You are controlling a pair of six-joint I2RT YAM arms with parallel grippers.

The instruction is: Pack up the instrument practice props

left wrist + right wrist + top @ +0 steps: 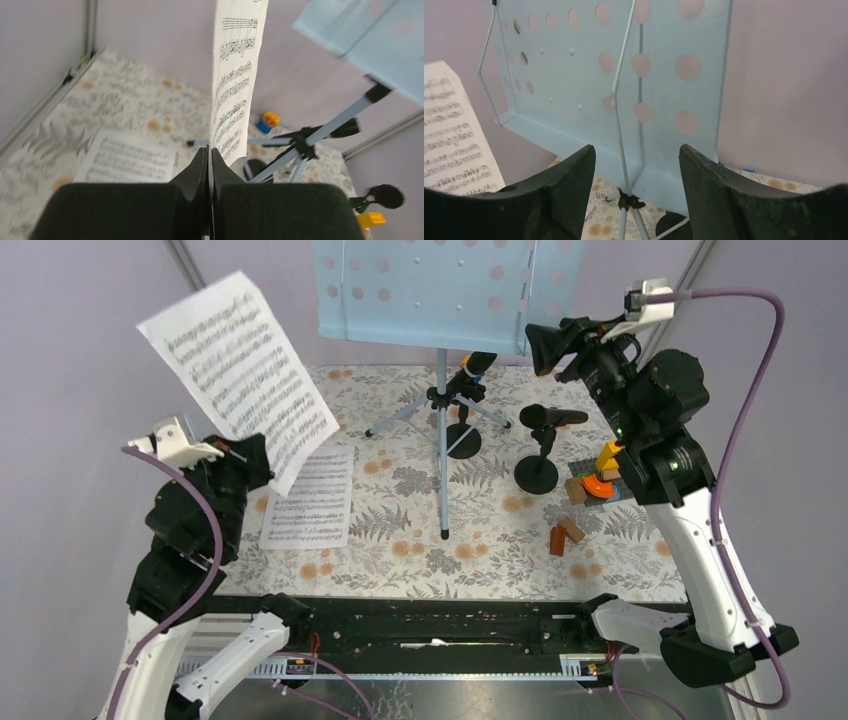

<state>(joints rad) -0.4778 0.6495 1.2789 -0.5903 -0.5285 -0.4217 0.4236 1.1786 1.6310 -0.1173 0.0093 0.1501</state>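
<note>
The light-blue perforated music desk [430,285] stands on its thin tripod [441,430] at the back centre. My left gripper [262,462] is shut on the lower edge of a white sheet-music page [238,365] and holds it up in the air; in the left wrist view the page [236,75] rises edge-on from between the closed fingers. A second page [313,500] lies flat on the floral mat. My right gripper [537,344] is open and raised at the desk's right edge; the desk [624,75] fills its view. Two black microphones [552,417] [478,365] sit in round-based holders.
Small colourful toy blocks [597,480] lie at the right of the mat, with brown ones [565,535] nearer the front. A black rail [430,625] runs along the near edge. Purple walls close in at the back and sides.
</note>
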